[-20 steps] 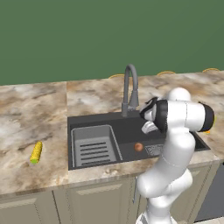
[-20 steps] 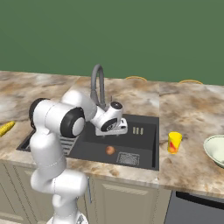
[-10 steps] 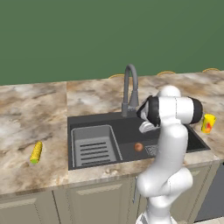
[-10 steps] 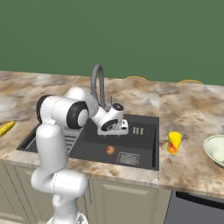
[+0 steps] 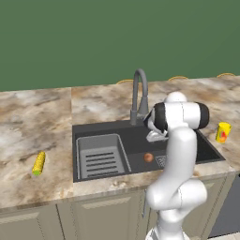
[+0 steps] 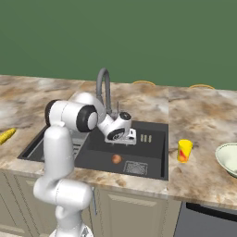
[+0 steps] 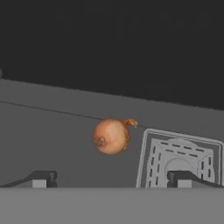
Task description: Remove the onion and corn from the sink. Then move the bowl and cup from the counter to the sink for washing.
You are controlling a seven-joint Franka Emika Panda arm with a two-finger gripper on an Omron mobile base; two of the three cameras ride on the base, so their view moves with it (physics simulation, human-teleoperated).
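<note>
The onion [image 7: 111, 136] lies on the sink floor just left of the square drain grate [image 7: 179, 159]. It also shows as a small reddish-brown ball, the onion [image 5: 148, 157] [image 6: 116, 159]. My gripper [image 7: 111, 179] hangs open above it, inside the dark sink [image 5: 93, 129] [image 6: 152, 152], with nothing between its fingertips [image 7: 39, 178]. The hand with the gripper [image 6: 128, 140] [image 5: 154, 137] sits in front of the faucet. On the counter to the left of the sink lies the corn [image 5: 39, 163] [image 6: 5, 136]. To the right stand the yellow cup [image 5: 223, 132] [image 6: 184, 150] and the pale bowl [image 6: 227, 158].
The grey gooseneck faucet [image 5: 139, 93] [image 6: 105, 88] rises behind the basin, close to my hand. A ribbed rack insert [image 5: 101, 157] takes up the sink's left half. The marbled counter [image 5: 33, 122] surrounds the sink. Yellow rims [image 5: 178, 78] show at the back wall.
My arm's upper part has swung toward the sink's middle, and the hand has dropped a little lower over the onion. The jaws stay open. The onion, corn and cup have not moved.
</note>
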